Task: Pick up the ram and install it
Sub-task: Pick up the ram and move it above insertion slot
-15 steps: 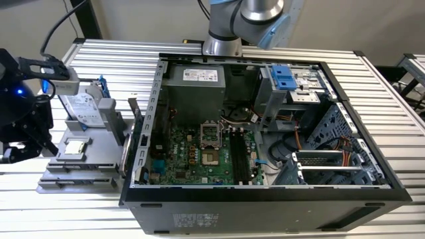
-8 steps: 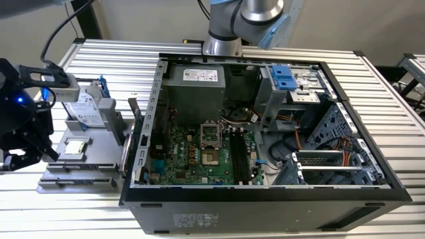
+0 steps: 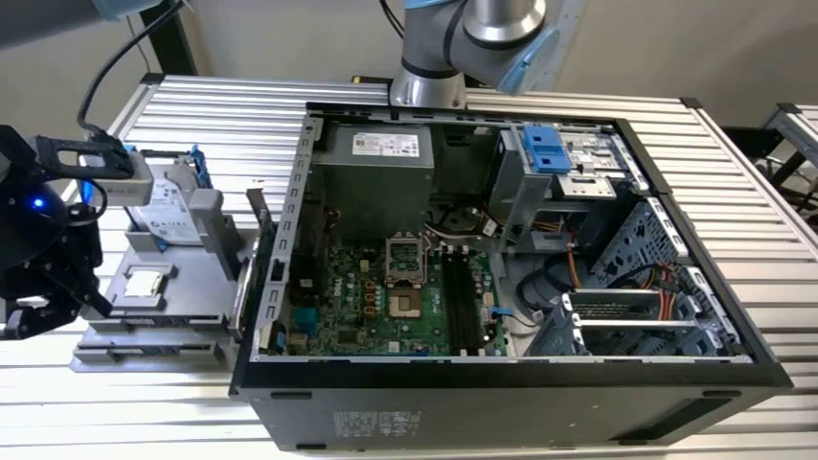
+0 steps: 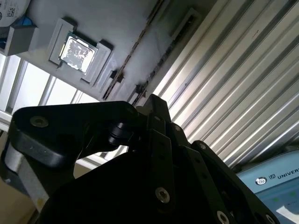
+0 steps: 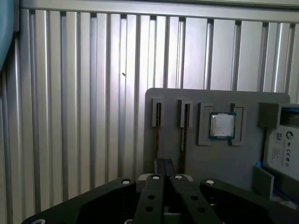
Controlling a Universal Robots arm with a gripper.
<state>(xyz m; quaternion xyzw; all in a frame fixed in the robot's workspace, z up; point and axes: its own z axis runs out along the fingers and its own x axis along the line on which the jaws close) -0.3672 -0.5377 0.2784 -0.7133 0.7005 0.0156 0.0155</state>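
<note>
Ram sticks (image 5: pixel 157 126), two of them, stand on edge in narrow slots at one side of a grey holder tray (image 5: pixel 219 158). In both wrist views they show edge-on as thin dark strips running side by side. Neither has been lifted out.

Just beside those slots on the tray, a small square silver processor chip (image 5: pixel 222 125) lies flat in a square recess. Beyond the chip, on the side away from the ram, sits a silver hard drive (image 5: pixel 282 144) with blue rails.

The tray rests on a ribbed aluminium bench (image 5: pixel 70 116). In the exterior view an open computer case (image 3: pixel 511 383) lies on the bench just beside the tray, on the exterior view's right of it. A green motherboard (image 3: pixel 371 307) inside the case shows long black memory slots (image 3: pixel 463 297).

The arm's black wrist end (image 3: pixel 29 240) is at the side of the tray away from the case, at the exterior view's left edge. In the first wrist view the jaws look closed, their tips together with no gap between them and nothing held. From that camera the tips fall between the lines of the two ram sticks, near the tray's edge. Whether they touch the tray cannot be told.
</note>
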